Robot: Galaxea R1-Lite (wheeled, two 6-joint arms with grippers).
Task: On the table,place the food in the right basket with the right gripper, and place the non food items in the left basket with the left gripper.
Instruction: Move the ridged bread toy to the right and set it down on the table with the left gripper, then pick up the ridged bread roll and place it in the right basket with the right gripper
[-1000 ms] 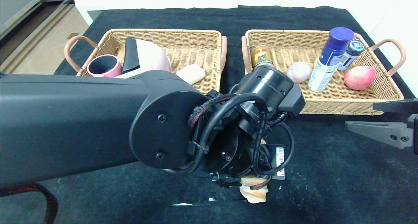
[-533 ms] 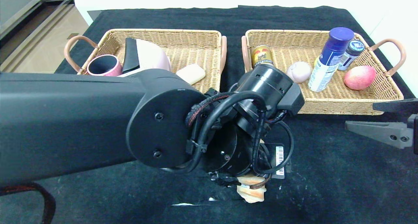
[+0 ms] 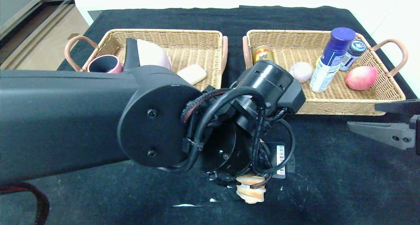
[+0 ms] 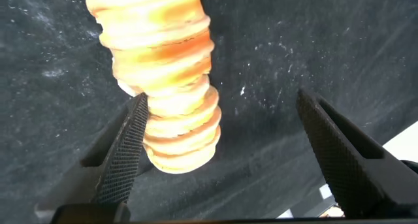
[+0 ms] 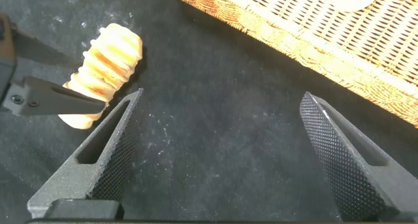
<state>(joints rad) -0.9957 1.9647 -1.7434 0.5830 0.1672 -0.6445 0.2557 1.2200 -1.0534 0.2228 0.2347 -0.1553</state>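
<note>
Low over the cloth (image 3: 328,185), left gripper (image 4: 222,152) spread wide, one finger (image 4: 124,152) beside the bread (image 4: 163,74), lying on the cloth before the baskets. Right gripper (image 5: 228,159) likewise spread, parked near the right basket (image 3: 328,103).

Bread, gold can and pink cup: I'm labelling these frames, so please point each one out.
bread (image 4: 166,87), left wrist view, on its ridged middle.
gold can (image 3: 262,53), head view, on its printed side.
pink cup (image 3: 105,64), head view, on its rim.

Ridged golden bread (image 4: 166,87), lying on table
</note>
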